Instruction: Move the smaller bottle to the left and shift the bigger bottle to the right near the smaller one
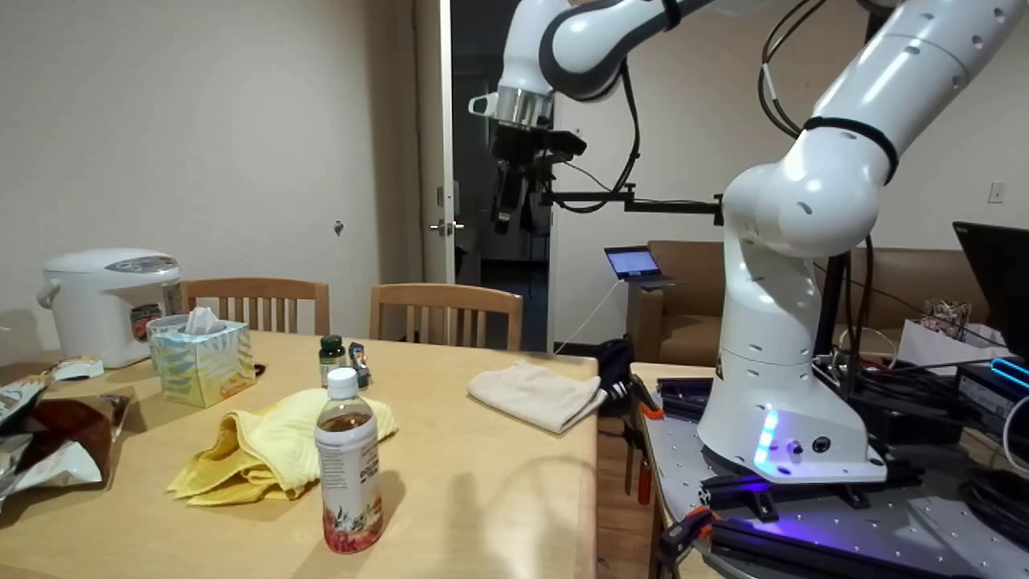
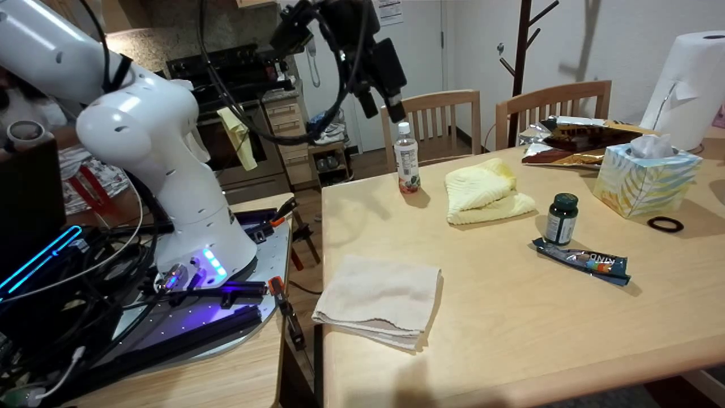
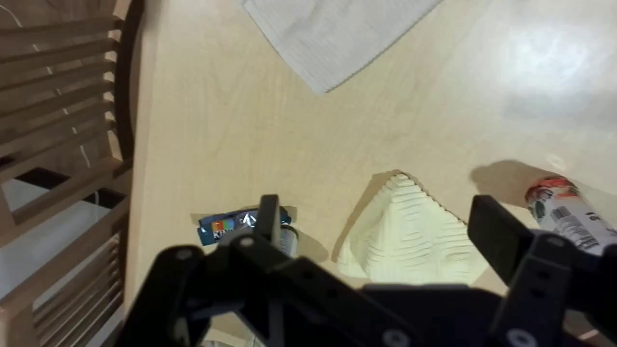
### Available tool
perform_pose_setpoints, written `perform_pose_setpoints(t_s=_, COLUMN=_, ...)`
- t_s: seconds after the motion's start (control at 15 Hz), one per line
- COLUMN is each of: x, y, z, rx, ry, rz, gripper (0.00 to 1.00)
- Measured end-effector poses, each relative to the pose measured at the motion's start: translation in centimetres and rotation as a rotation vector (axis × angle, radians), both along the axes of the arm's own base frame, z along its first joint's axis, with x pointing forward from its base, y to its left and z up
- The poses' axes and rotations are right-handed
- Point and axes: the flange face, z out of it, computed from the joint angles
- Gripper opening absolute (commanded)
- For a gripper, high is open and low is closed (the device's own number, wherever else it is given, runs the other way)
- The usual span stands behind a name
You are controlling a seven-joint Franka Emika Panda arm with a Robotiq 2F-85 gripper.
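The smaller bottle is short and dark green, with a dark cap and pale label. It stands upright at mid-table in both exterior views (image 1: 331, 358) (image 2: 562, 220). In the wrist view it is mostly hidden behind a finger, with part of its label showing (image 3: 289, 240). The bigger bottle is tall, with white cap, white label and red floral base. It stands upright near a table edge in both exterior views (image 1: 350, 474) (image 2: 407, 161) and at the right of the wrist view (image 3: 569, 212). My gripper (image 1: 514, 219) (image 2: 383, 110) (image 3: 376, 207) is open and empty, high above the table.
A yellow cloth (image 1: 273, 450) (image 2: 484, 192) lies between the bottles. A snack bar (image 2: 589, 260) lies against the smaller bottle. A beige cloth (image 2: 379, 294) lies near the robot. A tissue box (image 2: 645, 175), black ring (image 2: 665, 224), snack bags (image 1: 72, 442) and water pot (image 1: 112, 314) stand farther off.
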Motion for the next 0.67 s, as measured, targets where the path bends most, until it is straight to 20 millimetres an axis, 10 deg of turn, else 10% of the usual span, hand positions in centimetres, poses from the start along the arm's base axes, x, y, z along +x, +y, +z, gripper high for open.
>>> perform_pose_setpoints(t_s=0.67, x=10.6, y=-0.1, z=0.0, rx=0.044, ry=0.236, rz=0.110, gripper=1.00)
